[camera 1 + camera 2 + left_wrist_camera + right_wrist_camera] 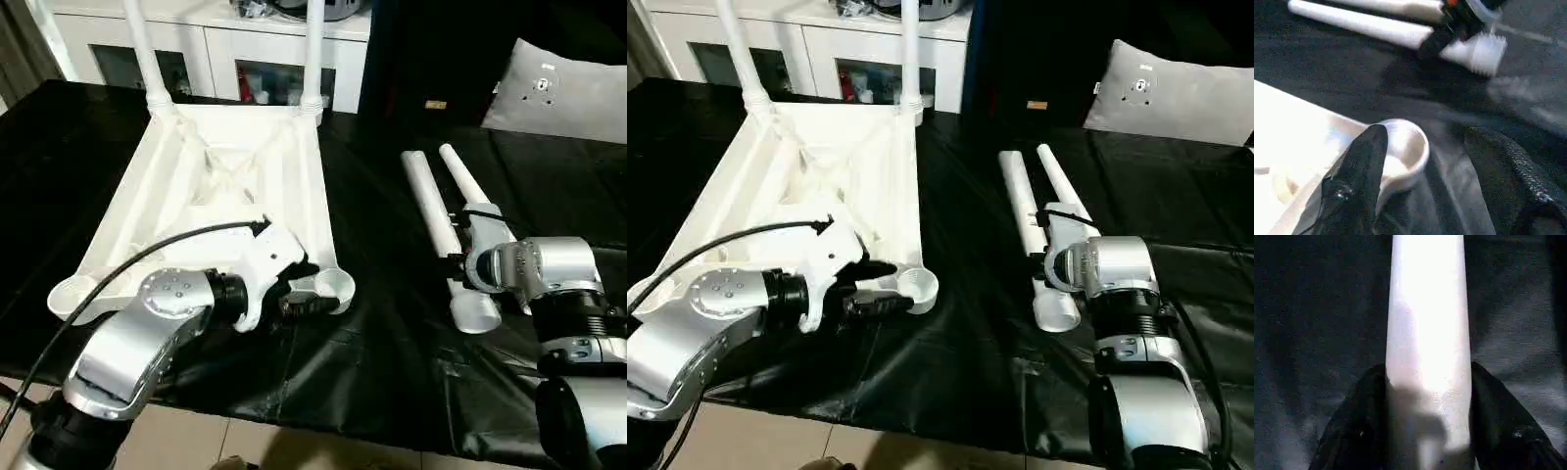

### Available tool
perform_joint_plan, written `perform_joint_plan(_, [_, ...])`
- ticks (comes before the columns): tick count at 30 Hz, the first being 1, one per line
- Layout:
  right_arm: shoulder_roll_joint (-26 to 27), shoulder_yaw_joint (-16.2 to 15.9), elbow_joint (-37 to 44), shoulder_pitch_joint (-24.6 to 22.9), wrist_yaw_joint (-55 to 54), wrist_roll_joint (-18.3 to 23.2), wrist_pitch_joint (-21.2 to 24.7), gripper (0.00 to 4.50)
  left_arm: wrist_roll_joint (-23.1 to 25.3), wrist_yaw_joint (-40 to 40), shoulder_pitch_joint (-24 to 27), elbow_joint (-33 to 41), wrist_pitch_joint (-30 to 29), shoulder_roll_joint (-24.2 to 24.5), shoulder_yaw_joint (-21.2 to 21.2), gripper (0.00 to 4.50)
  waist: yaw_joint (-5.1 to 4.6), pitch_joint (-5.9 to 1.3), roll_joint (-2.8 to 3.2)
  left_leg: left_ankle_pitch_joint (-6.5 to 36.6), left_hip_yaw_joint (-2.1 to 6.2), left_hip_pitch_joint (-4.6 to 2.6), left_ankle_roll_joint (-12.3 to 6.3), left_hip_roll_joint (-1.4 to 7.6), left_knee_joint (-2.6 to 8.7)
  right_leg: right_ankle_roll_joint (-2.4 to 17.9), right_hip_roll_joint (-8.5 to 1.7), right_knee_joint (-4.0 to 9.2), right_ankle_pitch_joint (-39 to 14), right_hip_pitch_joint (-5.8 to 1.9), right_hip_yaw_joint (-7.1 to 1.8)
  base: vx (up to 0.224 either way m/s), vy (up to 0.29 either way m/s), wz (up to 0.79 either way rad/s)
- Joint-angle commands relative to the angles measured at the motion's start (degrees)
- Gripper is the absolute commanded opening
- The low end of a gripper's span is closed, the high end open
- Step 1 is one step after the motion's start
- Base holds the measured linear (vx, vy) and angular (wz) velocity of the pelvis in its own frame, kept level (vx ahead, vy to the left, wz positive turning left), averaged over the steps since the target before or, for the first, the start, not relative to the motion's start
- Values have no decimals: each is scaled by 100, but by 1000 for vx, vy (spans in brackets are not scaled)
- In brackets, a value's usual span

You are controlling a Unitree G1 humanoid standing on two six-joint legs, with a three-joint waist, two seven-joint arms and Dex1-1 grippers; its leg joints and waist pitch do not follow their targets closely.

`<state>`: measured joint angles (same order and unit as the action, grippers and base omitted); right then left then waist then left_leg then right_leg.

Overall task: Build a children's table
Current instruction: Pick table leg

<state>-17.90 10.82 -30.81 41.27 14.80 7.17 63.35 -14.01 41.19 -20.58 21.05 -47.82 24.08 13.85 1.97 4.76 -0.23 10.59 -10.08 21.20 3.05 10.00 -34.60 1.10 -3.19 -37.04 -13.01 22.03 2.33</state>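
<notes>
From the head we count four legs: two stand upright in the far sockets of the upturned table top (235, 166), two loose legs (1019, 201) lie side by side on the black cloth (372, 343); our right wrist view shows the right gripper (1427, 421) with its fingers against both sides of one loose leg; our left gripper (1449, 181) is parted around the near empty socket (1405, 147), gripping nothing.
</notes>
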Motion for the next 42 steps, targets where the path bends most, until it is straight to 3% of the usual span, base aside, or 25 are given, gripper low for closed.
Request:
perform_joint_plan(1, [112,332,301,-138,-164,221,-83,188,-6,-268,-139,-148,-73,-131,-173,310,19,-491,42,372,60,-40,95,217,299,1401,-372,424,104,-334,-281,0,0,0])
perform_joint_plan(2, [138,398,340,-161,-202,244,-121,187,4,-312,-159,-185,-79,-161,-192,320,15,-494,34,384,58,-45,85,217,297,1397,-372,427,83,-328,-279,0,0,0])
perform_joint_plan(3, [211,573,455,-234,-271,325,-224,187,39,-428,-206,-281,-56,-236,-251,328,14,-495,98,421,69,-52,99,211,298,1395,-370,430,-7,-322,-267,0,0,0])
perform_joint_plan(4, [241,643,504,-265,-294,360,-265,187,54,-475,-224,-320,-40,-266,-275,328,7,-488,61,496,53,-58,95,208,295,1351,-363,459,-82,-313,-282,0,0,0])
perform_joint_plan(7, [448,935,954,-530,-282,590,-645,187,13,-745,-342,-470,-72,-493,-440,359,10,-496,113,546,56,-56,87,216,294,1319,-372,476,-107,-309,-280,0,0,0])
perform_joint_plan(9, [741,1130,1548,-817,-29,936,-1315,187,-2,-1007,-527,-644,-8,-777,-619,369,14,-501,124,564,60,-51,47,214,301,1310,-373,485,-116,-314,-274,0,0,0])
perform_joint_plan(11, [821,1179,1707,-872,43,1041,-1400,186,-54,-1064,-586,-689,-28,-872,-704,382,-5,-501,124,604,83,-46,-8,213,313,1326,-371,479,-214,-321,-256,0,0,0])
perform_joint_plan(12, [1030,1498,1955,-884,293,1539,-1255,186,-221,-1229,-788,-847,1,-1158,-932,398,-2,-500,118,596,83,-45,-20,219,310,1319,-377,490,-235,-320,-259,0,0,0])
perform_joint_plan(14, [1110,1591,2076,-910,488,1783,-1219,186,-329,-1319,-907,-947,-1,-1318,-1067,408,14,-510,117,591,83,-50,-92,219,303,1341,-384,495,-248,-326,-267,0,0,0])
perform_joint_plan(15, [1163,1493,2327,-1078,1033,2093,-1318,186,-513,-1467,-1098,-1127,-3,-1577,-1287,410,14,-494,106,572,67,-28,-141,199,299,1352,-378,507,-272,-331,-266,0,0,0])
perform_joint_plan(16, [1163,1493,2327,-1078,1033,2093,-1318,186,-513,-1467,-1098,-1127,-3,-1577,-1287,410,38,-505,106,566,67,-25,-197,201,282,1342,-389,522,-264,-342,-264,0,0,0])
perform_joint_plan(20, [1417,1301,2849,-1529,2110,2806,-1774,186,-1249,-1808,-1741,-1638,-98,-2369,-2043,409,85,-524,100,408,82,-5,-384,218,275,1435,-412,509,-82,-338,-242,0,0,0])
perform_joint_plan(25, [1543,1156,3386,-1706,2573,3355,-1525,186,-1754,-2179,-2198,-1985,-306,-2799,-2623,409,102,-511,99,396,106,4,-434,216,280,1397,-409,525,-245,-339,-225,0,0,0])
perform_joint_plan(29, [1425,912,3673,-1820,2849,3544,-1455,186,-2006,-2151,-2369,-2028,-454,-2905,-2693,409,143,-507,111,401,110,-3,-371,218,288,1217,-413,563,-550,-332,-228,0,0,0])
perform_joint_plan(38, [1277,690,3874,-1964,2896,3679,-1425,186,-2905,-1998,-2478,-1826,-649,-3147,-3002,409,161,-522,120,291,116,6,-373,234,296,1303,-417,542,-240,-327,-219,0,0,0])
perform_joint_plan(42, [1189,570,3994,-2028,3022,3846,-1334,186,-3034,-1917,-2463,-1843,-719,-3112,-2997,409,156,-529,130,260,120,12,-424,237,293,1304,-420,536,-134,-335,-212,0,0,0])
